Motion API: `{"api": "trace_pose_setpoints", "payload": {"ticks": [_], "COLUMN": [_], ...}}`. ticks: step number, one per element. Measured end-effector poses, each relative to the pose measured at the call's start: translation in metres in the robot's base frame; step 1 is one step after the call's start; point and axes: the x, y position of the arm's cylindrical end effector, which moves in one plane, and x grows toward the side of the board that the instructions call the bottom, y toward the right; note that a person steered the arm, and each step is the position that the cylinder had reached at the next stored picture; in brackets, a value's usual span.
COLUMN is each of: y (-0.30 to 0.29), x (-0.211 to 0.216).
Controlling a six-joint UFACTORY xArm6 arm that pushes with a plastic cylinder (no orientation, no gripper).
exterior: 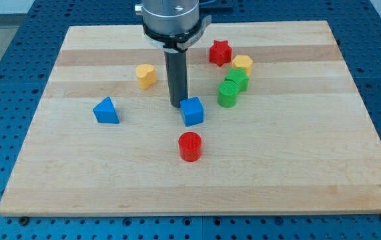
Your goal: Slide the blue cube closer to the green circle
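The blue cube (pixel 192 111) sits near the board's middle. The green circle (pixel 227 95) stands to its upper right, a small gap away, touching a second green block (pixel 236 80) behind it. My tip (pixel 178 105) rests on the board right at the blue cube's upper-left side, touching it or nearly so. The dark rod rises straight from there to the arm's silver mount at the view's top.
A red cylinder (pixel 190 146) stands below the blue cube. A blue triangle (pixel 106 111) lies at the left. A yellow block (pixel 146 75) lies upper left of the rod. A red star (pixel 220 52) and a yellow hexagon (pixel 242 65) sit above the green blocks. The wooden board (pixel 310 167) ends at blue perforated table.
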Motion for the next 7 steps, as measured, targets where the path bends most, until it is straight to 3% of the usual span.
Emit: {"api": "trace_pose_setpoints", "payload": {"ticks": [3, 7], "y": [-0.026, -0.013], "x": [0.019, 0.029]}}
